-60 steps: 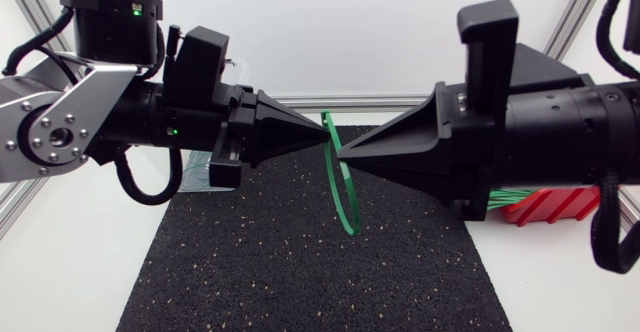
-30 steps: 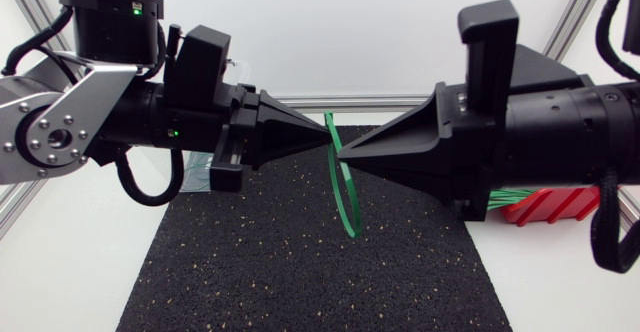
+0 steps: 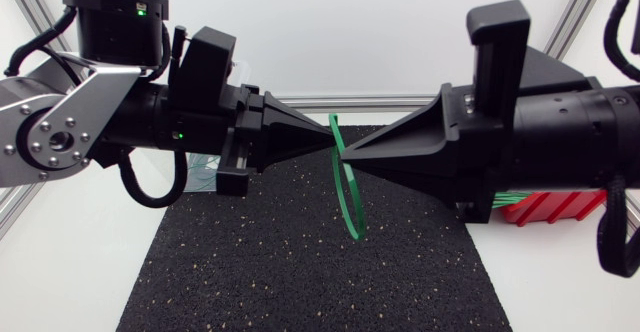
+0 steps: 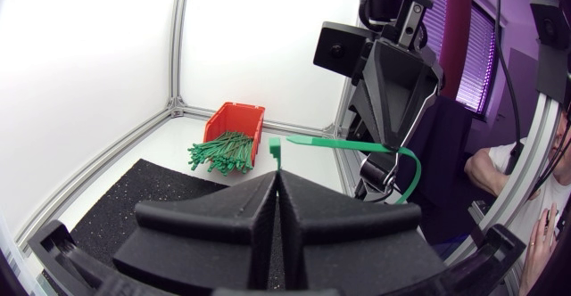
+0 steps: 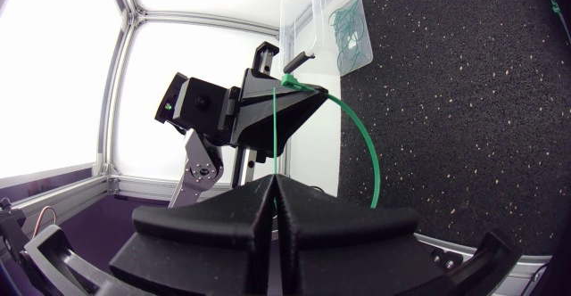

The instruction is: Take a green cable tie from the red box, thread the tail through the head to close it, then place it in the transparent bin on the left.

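Observation:
Above the black mat my two grippers meet tip to tip, sharing one green cable tie bent into a hanging loop. My left gripper is shut on the tie's head end. My right gripper is shut on the thin tail, which runs straight from its tips to the head. The red box sits under my right arm at the right, with loose green ties spilling from it. The transparent bin stands behind my left arm, partly hidden, holding closed green ties.
Aluminium frame rails and white walls border the table. Both arms span the middle of the head view and hide much of the mat's far half. White tabletop flanks the mat on either side.
Both arms have shifted slightly to the right together, still gripping the tie. The loop has turned a little and hangs slightly further right.

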Available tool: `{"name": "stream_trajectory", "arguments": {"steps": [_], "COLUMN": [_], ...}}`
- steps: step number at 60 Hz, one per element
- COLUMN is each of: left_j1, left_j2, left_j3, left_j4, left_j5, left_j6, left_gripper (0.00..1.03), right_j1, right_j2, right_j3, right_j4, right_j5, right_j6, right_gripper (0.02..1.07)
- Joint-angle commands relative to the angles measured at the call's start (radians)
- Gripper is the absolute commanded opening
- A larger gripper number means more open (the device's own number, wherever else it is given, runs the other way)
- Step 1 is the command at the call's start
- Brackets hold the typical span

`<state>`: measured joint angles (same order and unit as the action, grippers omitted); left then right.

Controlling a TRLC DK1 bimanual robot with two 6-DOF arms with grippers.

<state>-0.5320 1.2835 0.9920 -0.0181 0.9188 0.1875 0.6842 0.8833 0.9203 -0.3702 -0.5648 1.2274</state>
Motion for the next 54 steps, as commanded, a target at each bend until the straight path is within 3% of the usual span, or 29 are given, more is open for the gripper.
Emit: {"name": "stream_trajectory", "arguments": {"steps": [1, 54], "left_j1": [0.010, 0.021], "left_j2": [0.004, -0.039], "left_j3": [0.019, 0.020], "left_j4": [0.010, 0.007], "left_j5": [0.003, -0.011], "left_j6": [0.024, 0.032], "left_gripper": [0.04, 0.04], "right_j1": [0.002, -0.005], "right_j2": [-0.009, -0.006], "right_j3": [-0.024, -0.040], "right_j4": [0.004, 0.014], "right_j5": [-0.006, -0.003], "right_j6": [0.017, 0.011], "right_gripper": [0.07, 0.07]}}
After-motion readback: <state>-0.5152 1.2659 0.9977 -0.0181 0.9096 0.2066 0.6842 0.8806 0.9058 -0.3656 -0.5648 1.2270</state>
